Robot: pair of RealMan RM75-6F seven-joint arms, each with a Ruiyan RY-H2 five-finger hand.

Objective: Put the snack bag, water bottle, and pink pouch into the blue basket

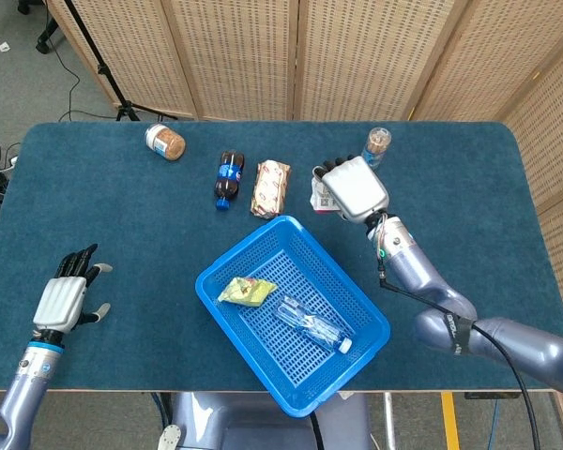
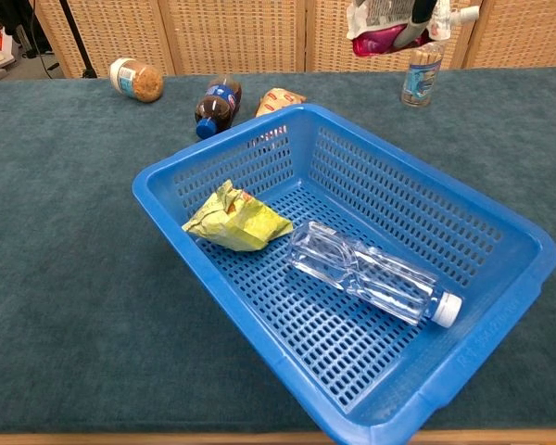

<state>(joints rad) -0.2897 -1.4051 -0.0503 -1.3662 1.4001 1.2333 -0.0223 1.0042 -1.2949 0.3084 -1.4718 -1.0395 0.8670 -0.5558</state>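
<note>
The blue basket (image 1: pixel 220 286) (image 2: pixel 157 185) stands at the table's front middle. Inside lie the yellow-green snack bag (image 1: pixel 245 291) (image 2: pixel 235 220) and the clear water bottle (image 1: pixel 312 324) (image 2: pixel 371 272). My right hand (image 1: pixel 355 188) grips the pink pouch (image 1: pixel 320 195) (image 2: pixel 385 25) high in the air beyond the basket's far right corner. In the chest view only the pouch and a fingertip (image 2: pixel 420 13) show at the top edge. My left hand (image 1: pixel 64 298) rests open near the table's front left edge.
A cola bottle (image 1: pixel 228 176) (image 2: pixel 216 107), a brown wrapped pack (image 1: pixel 270 187) (image 2: pixel 278 97), a lying jar (image 1: pixel 164 142) (image 2: pixel 135 79) and a small upright jar (image 1: pixel 376 147) (image 2: pixel 419 71) stand across the far half of the table.
</note>
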